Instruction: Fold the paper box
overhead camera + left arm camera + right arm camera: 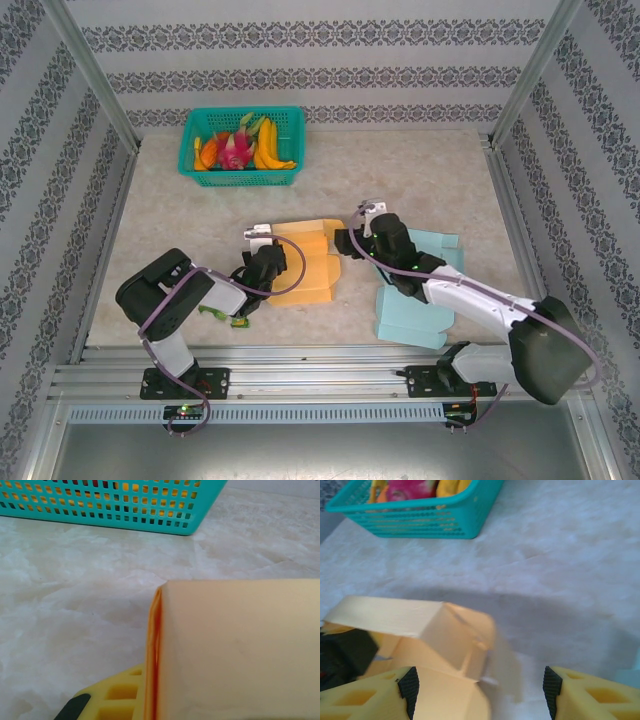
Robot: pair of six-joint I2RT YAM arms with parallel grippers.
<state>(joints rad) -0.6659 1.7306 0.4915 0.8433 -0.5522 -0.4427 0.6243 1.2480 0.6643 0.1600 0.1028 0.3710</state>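
Note:
The orange paper box [308, 262] lies partly folded at the middle of the table. My left gripper [263, 264] is at its left edge. In the left wrist view one yellow finger [112, 695] presses against a raised double-layer panel of the paper box [235, 650], whose edge runs down between the jaws of the left gripper [152, 702]; the other finger is hidden behind the panel. My right gripper [356, 241] hovers at the box's right end, open wide. In the right wrist view its pads [409, 690] straddle a raised flap of the box [440, 640].
A teal basket [196, 171] of fruit stands at the back left. Light blue paper boxes [412, 312] lie to the right, under the right arm. Metal frame posts and patterned walls bound the table.

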